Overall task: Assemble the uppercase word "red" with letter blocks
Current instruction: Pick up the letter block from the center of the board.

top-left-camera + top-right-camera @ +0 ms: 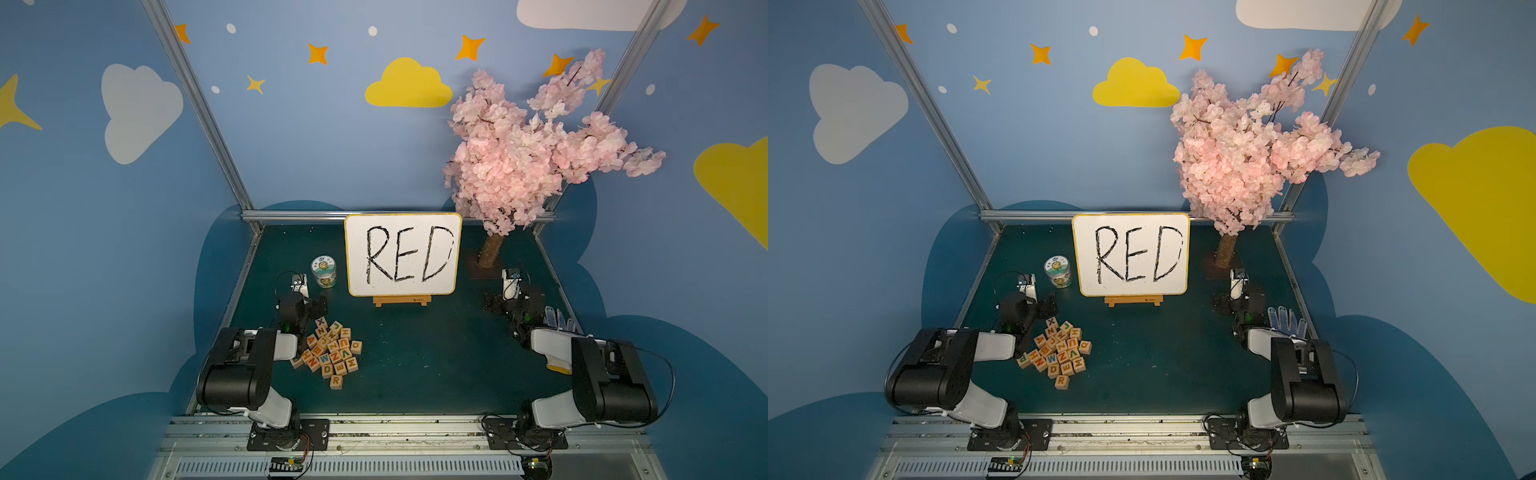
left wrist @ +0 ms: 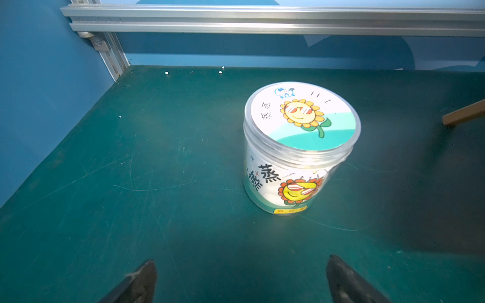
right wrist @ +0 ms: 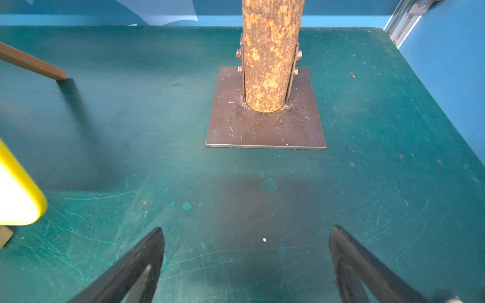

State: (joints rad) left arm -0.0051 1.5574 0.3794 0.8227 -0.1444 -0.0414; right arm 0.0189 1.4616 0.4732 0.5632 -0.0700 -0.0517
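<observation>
See left gripper [image 2: 241,262] spread facing jar [image 2: 299,157], right gripper [image 3: 246,230] spread facing trunk [image 3: 270,57]. Find letter blocks [image 1: 330,353] only in both top views.

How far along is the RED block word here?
Done: nothing; the blocks lie in one heap, no word laid out. In hand: nothing; the left gripper, facing the jar, and the right gripper, facing the tree trunk, are both open and empty. Left: pick the R block, E block and D block, and line them up.
</observation>
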